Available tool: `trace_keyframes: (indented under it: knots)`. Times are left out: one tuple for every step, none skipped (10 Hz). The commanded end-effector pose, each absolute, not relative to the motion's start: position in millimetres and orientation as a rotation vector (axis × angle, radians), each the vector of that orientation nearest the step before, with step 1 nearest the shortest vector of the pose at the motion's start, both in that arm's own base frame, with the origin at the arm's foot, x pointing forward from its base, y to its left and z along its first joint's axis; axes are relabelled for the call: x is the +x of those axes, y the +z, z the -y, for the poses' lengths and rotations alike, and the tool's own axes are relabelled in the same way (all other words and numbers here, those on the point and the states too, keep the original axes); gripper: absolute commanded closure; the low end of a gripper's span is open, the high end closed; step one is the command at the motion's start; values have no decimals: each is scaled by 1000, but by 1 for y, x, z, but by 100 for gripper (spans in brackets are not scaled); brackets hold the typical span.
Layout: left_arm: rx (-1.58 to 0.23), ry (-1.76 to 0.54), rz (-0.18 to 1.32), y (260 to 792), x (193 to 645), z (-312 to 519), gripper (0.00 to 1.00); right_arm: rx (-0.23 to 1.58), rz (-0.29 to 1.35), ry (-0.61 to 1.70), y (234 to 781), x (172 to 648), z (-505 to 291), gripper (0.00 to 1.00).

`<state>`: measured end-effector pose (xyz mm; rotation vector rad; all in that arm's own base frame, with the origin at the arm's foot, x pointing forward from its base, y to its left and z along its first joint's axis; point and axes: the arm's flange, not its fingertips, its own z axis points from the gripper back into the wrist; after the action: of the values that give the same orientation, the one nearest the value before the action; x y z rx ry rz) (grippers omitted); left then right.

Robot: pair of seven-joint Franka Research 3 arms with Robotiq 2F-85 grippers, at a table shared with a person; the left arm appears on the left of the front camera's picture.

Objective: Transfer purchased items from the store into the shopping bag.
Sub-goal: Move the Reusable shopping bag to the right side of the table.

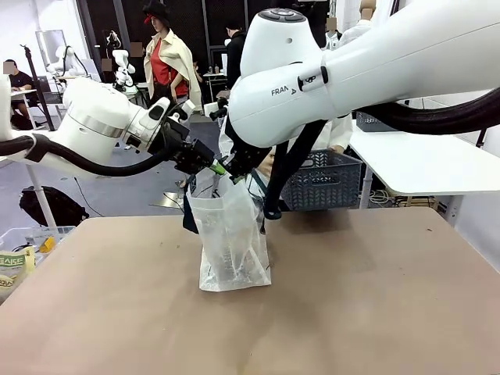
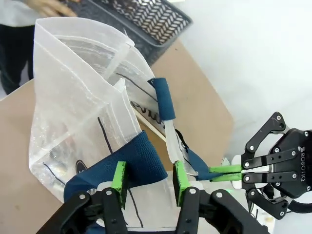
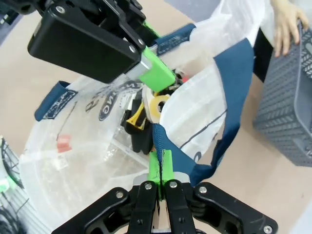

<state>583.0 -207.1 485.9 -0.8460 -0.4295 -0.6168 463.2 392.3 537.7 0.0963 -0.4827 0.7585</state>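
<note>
Translucent white plastic shopping bag with navy strap handles (image 1: 232, 242) stands upright mid-table on the brown tabletop (image 1: 375, 297), mouth held up between both arms. Packaged goods, yellow and dark wrappers (image 3: 146, 114), already sit inside. Right gripper (image 3: 160, 168) is clenched on the bag's rim beside a navy strap. Left gripper (image 2: 147, 180) has jaws parted, straddling blue handle fabric but not pinching it. Dark grey lattice basket (image 1: 324, 180) sits just behind, a person's hand (image 3: 285, 24) on its rim. Judgement: keep the right-side pinch steady and the mouth taut so the bag doesn't slump; left should clear the strap cleanly, no snagging.
</note>
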Motion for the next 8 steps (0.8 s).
trace_keyframes:
  knots:
    - [-916,-674,440,483,591,204,50,66,467,795,538,472,-405,100]
    - [-941,-694,430,481,594,204,50,60,460,805,537,473,-409,100]
    - [-952,-689,432,480,596,206,50,60,457,811,537,472,-411,100]
    - [-961,-715,455,479,596,207,50,61,456,820,537,472,-414,100]
    - [-963,-735,449,480,597,210,50,50,456,830,539,471,-418,100]
    - [-969,-734,429,479,601,212,50,43,454,838,539,470,-422,100]
    - [-969,-743,423,477,602,214,50,29,453,840,539,468,-428,100]
    - [-968,-753,419,477,602,216,50,28,451,857,539,467,-433,100]
